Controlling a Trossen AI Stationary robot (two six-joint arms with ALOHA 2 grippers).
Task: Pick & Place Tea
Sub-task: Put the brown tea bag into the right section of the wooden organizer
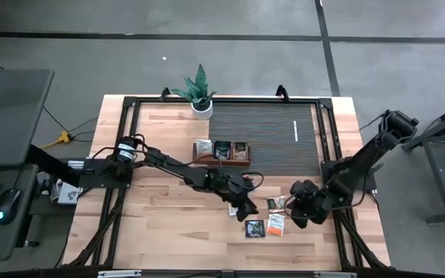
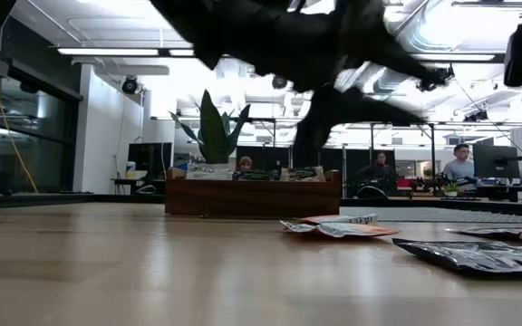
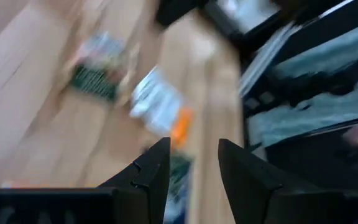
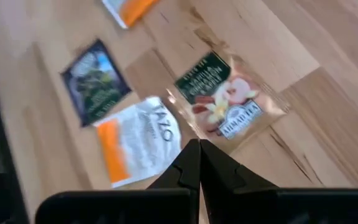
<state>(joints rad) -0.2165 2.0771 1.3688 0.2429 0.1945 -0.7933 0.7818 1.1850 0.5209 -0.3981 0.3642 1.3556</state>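
Several tea sachets lie flat on the wooden table near its near edge: a dark one [image 1: 254, 228] [image 4: 95, 81], a white-and-orange one [image 1: 276, 224] [image 4: 138, 146], a tan-gold one with a green label [image 1: 276, 203] [image 4: 229, 99] and a pale one [image 1: 234, 208]. My left gripper [image 1: 247, 207] [image 3: 194, 168] is open above this group, touching nothing. My right gripper [image 1: 289, 211] [image 4: 199, 155] is shut, its tips just over the table beside the white-and-orange sachet. The wooden tray [image 1: 222, 152] [image 2: 252, 195] holds three sachets.
A potted plant [image 1: 199, 93] [image 2: 211, 131] stands at the table's far edge. A dark ribbed mat [image 1: 269, 139] covers the far right part. The black frame rail [image 1: 332, 162] runs along the right side. Bare wood lies to the near left [image 1: 161, 224]. People sit in the room behind.
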